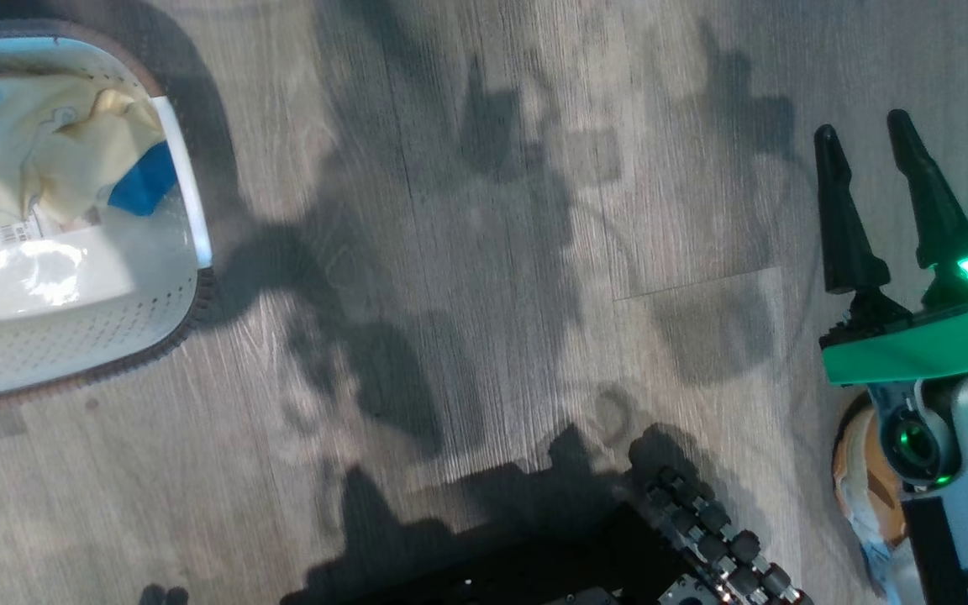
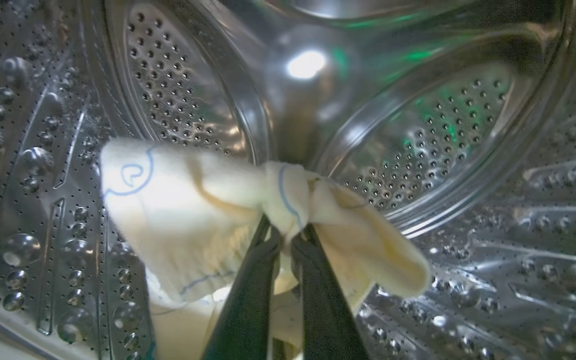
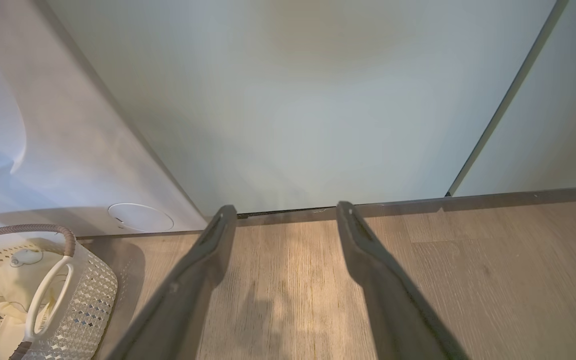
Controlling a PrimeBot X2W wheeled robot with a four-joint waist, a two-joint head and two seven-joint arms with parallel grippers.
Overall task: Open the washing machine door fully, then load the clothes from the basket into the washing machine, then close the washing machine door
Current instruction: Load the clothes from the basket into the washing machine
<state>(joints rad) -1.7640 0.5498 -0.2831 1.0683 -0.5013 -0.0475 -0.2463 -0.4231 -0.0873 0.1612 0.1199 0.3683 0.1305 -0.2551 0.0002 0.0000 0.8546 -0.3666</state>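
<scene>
In the left wrist view my left gripper (image 2: 288, 235) is inside the washing machine's steel perforated drum (image 2: 418, 130), shut on a pale cream garment (image 2: 193, 215) with thin blue outlines that hangs from its fingertips. The cream basket (image 1: 89, 328) with a brown rim stands on the floor at the head view's upper left, holding cream clothes (image 1: 39, 143) and a blue piece (image 1: 144, 181). The same basket (image 3: 83, 300) sits at the right wrist view's lower left. My right gripper (image 1: 864, 139) hovers open above bare floor at the head view's right edge. The washing machine's white front (image 3: 43, 150) fills the right wrist view's left. The door is out of view.
Pale green cabinet panels (image 3: 318, 100) stand behind the wooden floor (image 3: 443, 280) in the right wrist view. My dark wheeled base (image 1: 702, 538) shows at the head view's bottom edge. Grey wood floor (image 1: 484, 252) lies between the basket and my right gripper.
</scene>
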